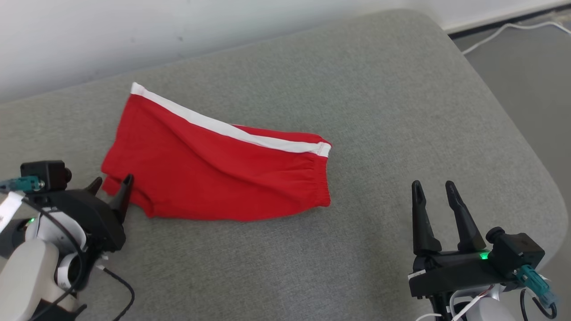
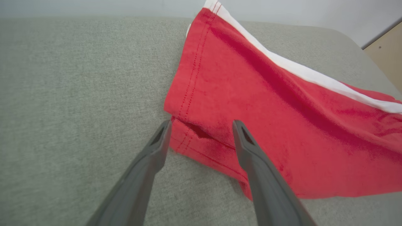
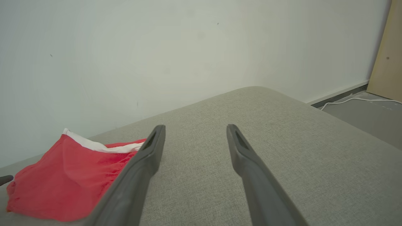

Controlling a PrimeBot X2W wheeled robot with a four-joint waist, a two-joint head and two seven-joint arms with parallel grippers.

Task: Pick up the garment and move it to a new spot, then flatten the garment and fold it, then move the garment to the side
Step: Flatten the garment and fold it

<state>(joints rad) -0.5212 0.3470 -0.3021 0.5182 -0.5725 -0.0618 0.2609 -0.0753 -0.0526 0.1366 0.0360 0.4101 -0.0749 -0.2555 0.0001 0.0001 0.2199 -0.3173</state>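
1. Standing nearest at the lower right of the head view, the right gripper has its two dark fingers spread apart with nothing between them; it sits over the bare grey cushion, well apart from the shorts.
2. At the lower left, the left gripper is likewise spread wide and grasps nothing; its fingertips are at the near left corner of the shorts.
3. In the left wrist view, one finger lies over the cushion just beside the stitched hem, the other over red cloth; whether either tip touches the fabric cannot be told.
4. The shorts lie left of the cushion's middle; they are red, with a white stripe along the far edge; the gathered waistband faces right; the cloth is mostly flat, with a few creases.
5. Beyond the shorts the cushion runs to a pale wall; at the far right its rounded corner drops to a grey floor, where a white cable lies; a light wooden panel stands at the right edge of the right wrist view.
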